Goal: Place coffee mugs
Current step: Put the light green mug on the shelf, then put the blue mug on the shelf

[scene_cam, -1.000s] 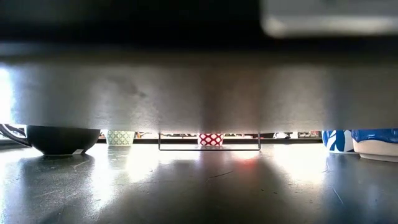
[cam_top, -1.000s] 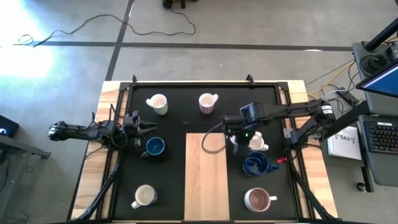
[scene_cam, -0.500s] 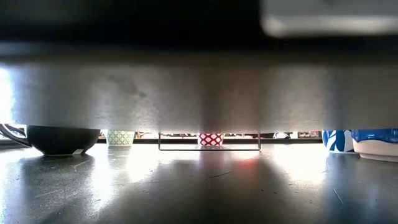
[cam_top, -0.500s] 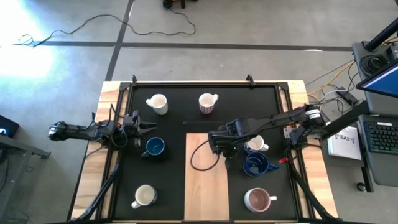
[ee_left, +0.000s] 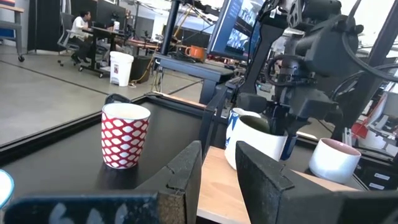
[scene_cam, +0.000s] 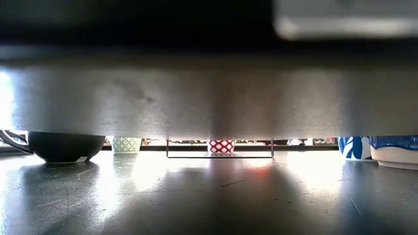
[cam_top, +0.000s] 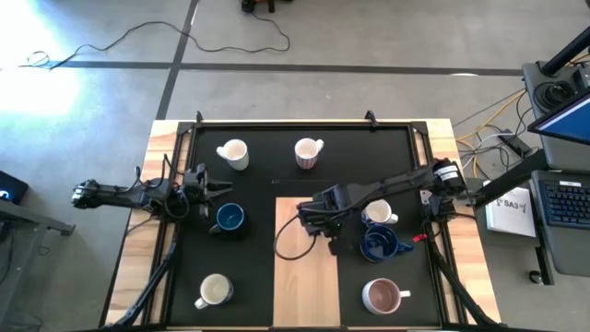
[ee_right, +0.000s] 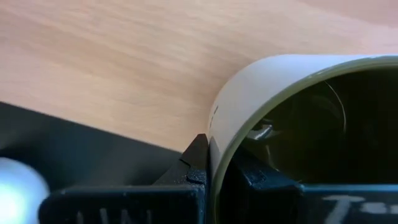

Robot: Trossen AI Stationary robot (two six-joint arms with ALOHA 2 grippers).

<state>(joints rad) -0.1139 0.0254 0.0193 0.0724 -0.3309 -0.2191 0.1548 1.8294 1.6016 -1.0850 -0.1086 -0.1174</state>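
Black mat covers the table in the high view, with a pale wooden board set into its lower centre.

Right gripper sits over the upper part of the board, arm reaching in from the right edge. Right wrist view: its fingers are clamped on the rim of an olive-lined mug, one finger outside the wall, one inside, wood grain close beneath. Left wrist view shows the same mug, cream outside, hanging from that gripper above the board.

Left gripper waits at the mat's left side, fingers parted, nothing between them.

Other mugs, high view:
- white mug, upper left
- pink-patterned mug, upper centre
- dark blue mug, just right of the left gripper
- cream mug, lower left
- white mug beside the right arm, with a second blue mug just below it
- maroon-inside mug, lower right
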